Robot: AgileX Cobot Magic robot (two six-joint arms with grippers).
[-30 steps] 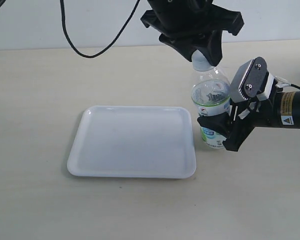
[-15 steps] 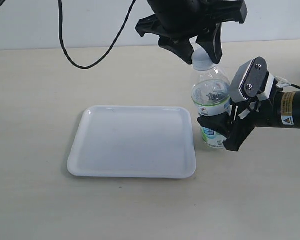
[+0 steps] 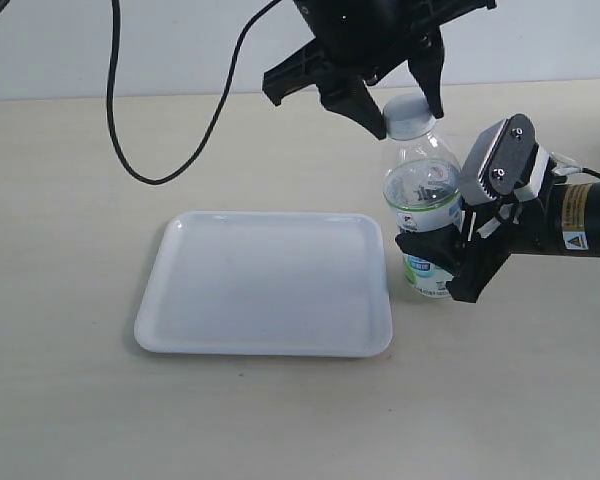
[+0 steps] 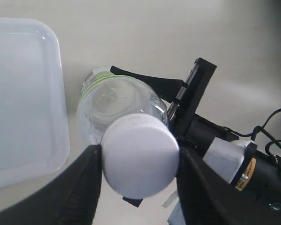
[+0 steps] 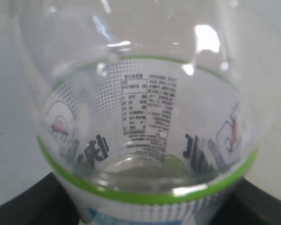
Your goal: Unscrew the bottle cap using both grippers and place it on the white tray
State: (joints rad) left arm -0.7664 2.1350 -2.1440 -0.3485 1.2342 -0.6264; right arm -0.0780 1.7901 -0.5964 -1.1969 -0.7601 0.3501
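A wide, flat beige worktop (image 3: 70,400) carries everything. On it lies the flat, shiny white plastic tray (image 3: 265,285) with round corners and a low rim. It has nothing on it. Just to the right of the tray stands the small clear plastic bottle (image 3: 420,190) with a white, green and blue label. The bottle is upright. The right hand (image 3: 430,250), black with a grey-white block and a yellow-white sticker, comes in from the right. It holds the bottle low down, around the label. The all-black left hand (image 4: 138,157) hangs over the bottle from the far side, with a thin black cable (image 3: 115,130) looping down onto the worktop behind it. Its two fingers (image 4: 84,187) press on both sides of the small round white plastic cap (image 3: 408,115). The cap sits on top of the bottle's neck, not on the tray.
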